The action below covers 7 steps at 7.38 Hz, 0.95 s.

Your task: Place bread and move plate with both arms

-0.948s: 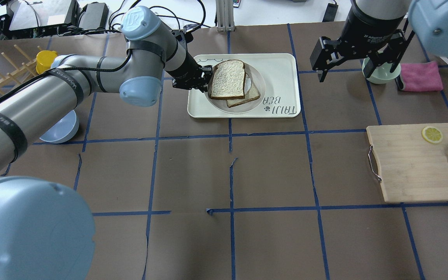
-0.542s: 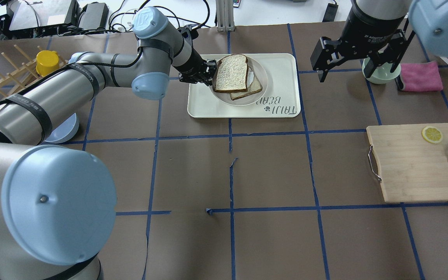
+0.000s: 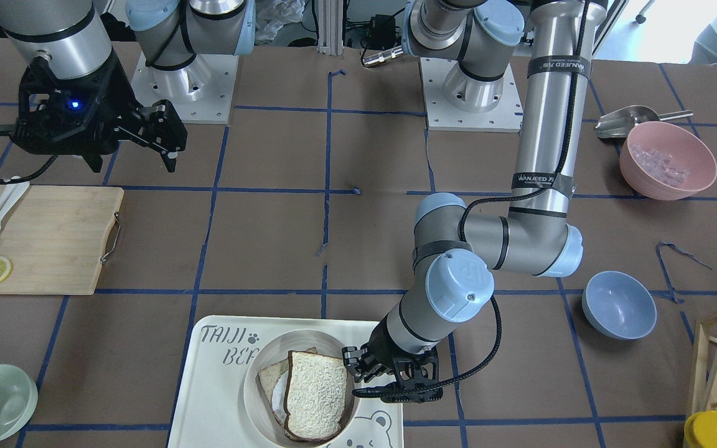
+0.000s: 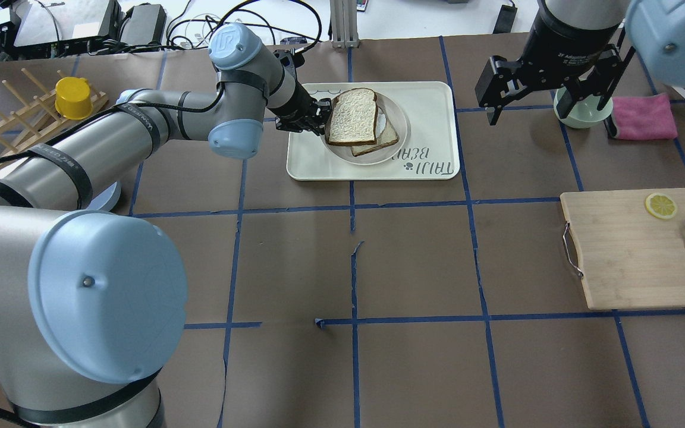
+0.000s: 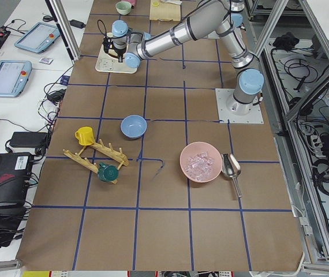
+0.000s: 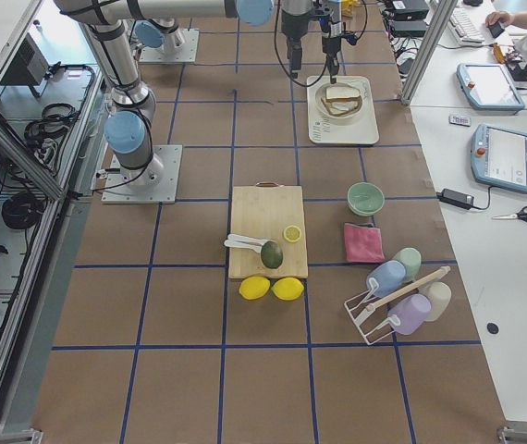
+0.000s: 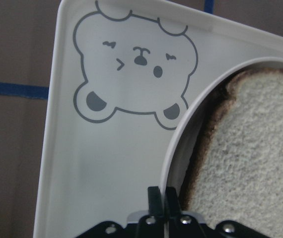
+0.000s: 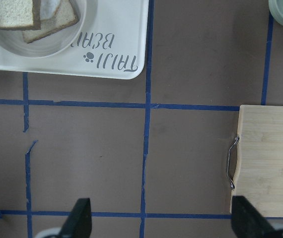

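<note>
Left jaws closed on plate (image 7: 174, 158) rim.

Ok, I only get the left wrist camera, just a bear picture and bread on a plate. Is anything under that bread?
Observer: Yes, a second slice lies under the bread, both in the plate.
Operator: Where's the other claw?
Observer: The right claw hangs open above the table, off to the side of the tray.
Operator: Any more food?
Observer: A lemon slice lies on the wooden board.
</note>
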Tool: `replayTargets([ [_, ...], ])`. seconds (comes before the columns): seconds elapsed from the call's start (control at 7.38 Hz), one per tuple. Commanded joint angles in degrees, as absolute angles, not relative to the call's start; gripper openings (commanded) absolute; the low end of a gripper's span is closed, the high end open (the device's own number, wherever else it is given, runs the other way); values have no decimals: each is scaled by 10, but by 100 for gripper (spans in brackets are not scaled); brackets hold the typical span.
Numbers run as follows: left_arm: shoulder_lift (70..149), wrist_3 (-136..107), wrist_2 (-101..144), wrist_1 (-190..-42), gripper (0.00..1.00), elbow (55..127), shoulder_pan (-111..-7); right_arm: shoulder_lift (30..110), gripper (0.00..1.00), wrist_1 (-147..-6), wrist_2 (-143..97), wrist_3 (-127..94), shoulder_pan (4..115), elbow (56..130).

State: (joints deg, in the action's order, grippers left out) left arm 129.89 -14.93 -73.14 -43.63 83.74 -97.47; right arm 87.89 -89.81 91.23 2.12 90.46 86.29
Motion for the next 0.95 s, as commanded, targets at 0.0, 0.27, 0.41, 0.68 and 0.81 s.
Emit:
replayTargets([
  [0.0, 1280, -153, -758, -493, 100, 833, -971, 879, 100, -897, 912, 23, 904, 863],
  [0.27, 1213, -151, -780, -581, 100, 837, -962, 879, 100, -897, 912, 23, 904, 863],
  [0.41, 1165, -151, -780, -664, 100, 828, -962, 879, 100, -898, 912, 23, 904, 863],
  [0.68, 1072, -145, -801, -772, 100, 836, -964, 879, 100, -897, 912, 22, 904, 863],
  [0.81, 1037, -144, -803, -785, 100, 837, -965, 879, 100, -897, 912, 22, 904, 863],
])
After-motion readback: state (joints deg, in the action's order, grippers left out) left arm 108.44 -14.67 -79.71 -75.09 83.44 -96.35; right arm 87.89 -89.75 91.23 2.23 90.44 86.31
